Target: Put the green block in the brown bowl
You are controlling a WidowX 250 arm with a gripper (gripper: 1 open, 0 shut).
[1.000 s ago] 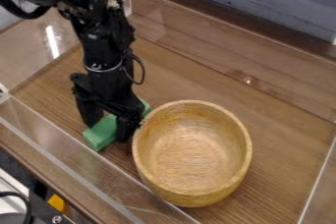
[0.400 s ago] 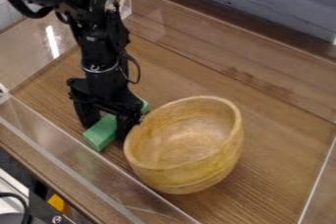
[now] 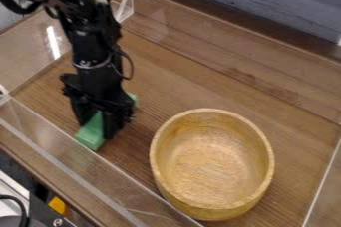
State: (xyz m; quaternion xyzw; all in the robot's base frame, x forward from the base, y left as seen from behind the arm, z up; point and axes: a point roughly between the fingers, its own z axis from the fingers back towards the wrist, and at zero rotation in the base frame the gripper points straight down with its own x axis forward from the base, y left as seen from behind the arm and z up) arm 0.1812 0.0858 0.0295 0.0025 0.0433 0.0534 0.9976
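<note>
A single black robot arm (image 3: 83,32) reaches down from the upper left of the view onto a wooden table (image 3: 226,67) with visible grain. Its gripper (image 3: 102,121) points straight down, and its dark fingers (image 3: 115,119) stand over the middle and far part of the green block (image 3: 91,134), their tips at the level of the table top. The fingers are drawn in against the sides of the block, so the gripper is pinching the green block. The block lies flat on the table near the lower left of the view, partly hidden by the fingers; only its near left end and a sliver of its top show. The brown bowl (image 3: 213,203) sits upright on the table to the right of the block and nearer the front edge, apart from both the block and the gripper. Its thick rim is fully visible and its pale interior holds nothing. A clear plastic wall (image 3: 60,161) runs along the front and left edges of the table, just beside the block.
</note>
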